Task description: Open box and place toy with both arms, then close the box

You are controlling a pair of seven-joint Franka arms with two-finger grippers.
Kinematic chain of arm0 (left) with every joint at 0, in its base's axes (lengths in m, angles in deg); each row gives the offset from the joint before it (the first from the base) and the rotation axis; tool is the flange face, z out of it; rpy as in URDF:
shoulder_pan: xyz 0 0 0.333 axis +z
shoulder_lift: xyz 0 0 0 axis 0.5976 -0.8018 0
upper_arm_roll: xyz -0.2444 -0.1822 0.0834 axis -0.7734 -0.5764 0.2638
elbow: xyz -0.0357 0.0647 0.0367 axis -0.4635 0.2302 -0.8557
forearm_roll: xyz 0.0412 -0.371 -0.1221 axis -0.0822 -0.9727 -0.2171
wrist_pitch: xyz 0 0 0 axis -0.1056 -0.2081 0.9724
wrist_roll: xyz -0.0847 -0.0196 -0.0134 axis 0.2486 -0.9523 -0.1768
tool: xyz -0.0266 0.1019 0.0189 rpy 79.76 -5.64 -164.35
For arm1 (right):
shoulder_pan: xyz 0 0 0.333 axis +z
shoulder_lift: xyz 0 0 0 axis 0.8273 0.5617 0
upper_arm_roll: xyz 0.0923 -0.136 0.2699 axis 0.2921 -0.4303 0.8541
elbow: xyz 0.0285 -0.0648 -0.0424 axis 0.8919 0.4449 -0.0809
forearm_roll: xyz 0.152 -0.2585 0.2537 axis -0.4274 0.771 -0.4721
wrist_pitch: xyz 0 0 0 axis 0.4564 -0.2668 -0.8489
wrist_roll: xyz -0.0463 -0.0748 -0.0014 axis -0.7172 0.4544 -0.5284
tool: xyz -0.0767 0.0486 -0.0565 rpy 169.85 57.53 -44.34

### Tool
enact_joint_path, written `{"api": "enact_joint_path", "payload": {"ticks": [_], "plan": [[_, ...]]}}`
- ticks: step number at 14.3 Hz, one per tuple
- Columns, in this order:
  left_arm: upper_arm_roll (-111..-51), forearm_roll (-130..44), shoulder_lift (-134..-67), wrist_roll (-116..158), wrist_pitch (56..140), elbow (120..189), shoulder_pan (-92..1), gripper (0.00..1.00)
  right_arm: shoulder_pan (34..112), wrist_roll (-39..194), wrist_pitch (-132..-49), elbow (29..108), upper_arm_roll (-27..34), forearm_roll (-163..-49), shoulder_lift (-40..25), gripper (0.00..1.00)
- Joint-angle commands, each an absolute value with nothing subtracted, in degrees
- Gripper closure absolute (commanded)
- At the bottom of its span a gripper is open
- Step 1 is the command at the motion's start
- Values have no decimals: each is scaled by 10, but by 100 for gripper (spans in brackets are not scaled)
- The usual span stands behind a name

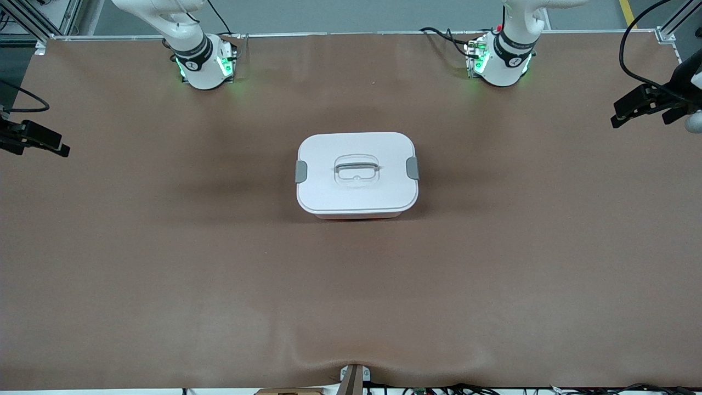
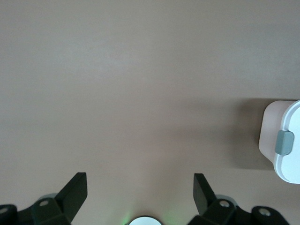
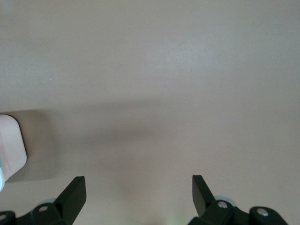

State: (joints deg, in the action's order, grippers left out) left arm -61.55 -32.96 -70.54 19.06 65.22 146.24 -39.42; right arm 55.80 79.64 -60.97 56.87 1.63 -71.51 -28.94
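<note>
The box (image 1: 356, 189) stands shut at the middle of the table, its white lid on, a grey clip (image 1: 301, 171) at each end and the recessed handle (image 1: 357, 169) in the centre. The toy is out of view. My left gripper (image 2: 140, 180) is open and empty, high over bare table near its arm's base; one end of the box (image 2: 269, 136) with a clip shows in the left wrist view. My right gripper (image 3: 139, 180) is open and empty, high over bare table; a corner of the box (image 3: 10, 145) shows in its view. Both grippers show in the front view.
The brown table mat (image 1: 164, 263) lies bare around the box. My black left gripper with cables (image 1: 647, 104) reaches in at the left arm's end of the table, and my right one (image 1: 35, 140) at the right arm's end. The arm bases (image 1: 205, 63) glow green.
</note>
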Motion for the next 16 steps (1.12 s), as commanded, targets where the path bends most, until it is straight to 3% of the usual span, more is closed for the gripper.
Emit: {"api": "enact_joint_path", "payload": {"ticks": [1, 16], "plan": [[-615, -339, -704, 178, 659, 1464, -395, 0, 560, 800, -605, 554, 16, -717, -282, 0], [-616, -340, -713, 185, 657, 1458, -399, 0, 558, 800, -604, 545, 16, -715, -281, 0]]}}
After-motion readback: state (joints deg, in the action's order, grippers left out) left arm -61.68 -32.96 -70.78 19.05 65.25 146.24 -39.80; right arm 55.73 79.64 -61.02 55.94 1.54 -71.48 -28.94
